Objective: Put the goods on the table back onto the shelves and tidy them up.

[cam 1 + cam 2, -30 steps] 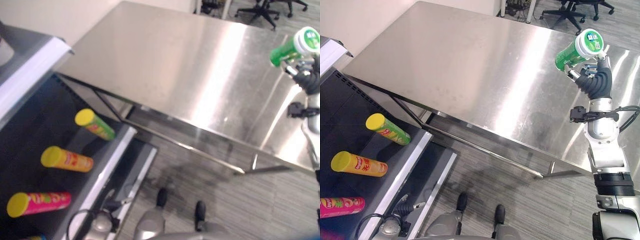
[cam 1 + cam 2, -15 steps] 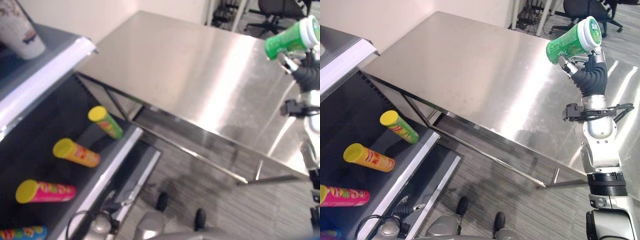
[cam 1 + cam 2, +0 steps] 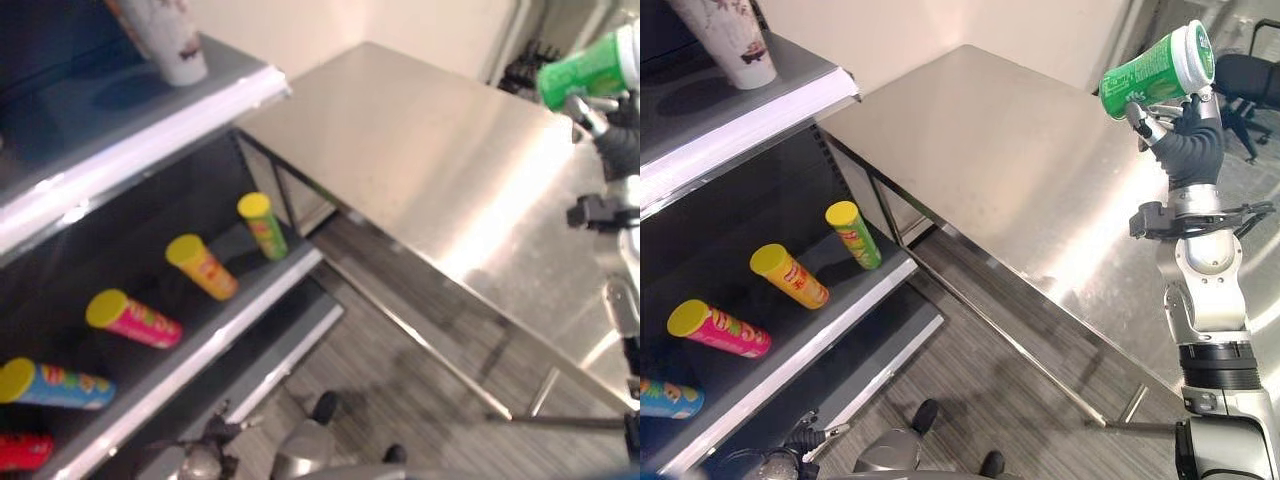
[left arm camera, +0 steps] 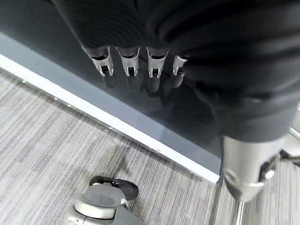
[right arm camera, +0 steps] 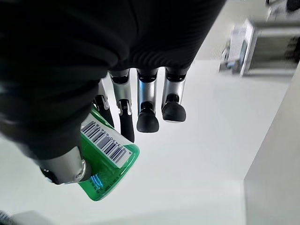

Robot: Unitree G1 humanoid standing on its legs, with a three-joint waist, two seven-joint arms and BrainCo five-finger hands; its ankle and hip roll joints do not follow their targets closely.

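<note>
Right robot hand (image 3: 1180,125) curls round green can (image 3: 1155,70), held high above counter (image 3: 1020,170). Should carry it w/ steady grip toward shelf (image 3: 790,330), beside the standing cans. Left robot hand (image 4: 140,65) hangs relaxed.

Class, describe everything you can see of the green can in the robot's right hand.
The green can is a tall tube with a white lid bearing a green mark and a barcode label near its base. It looks like glossy printed card or plastic. The right hand grips its lower end, fingers curled round it, holding it tilted, lid outward, in the air above the steel table. Nothing else touches it.
</note>
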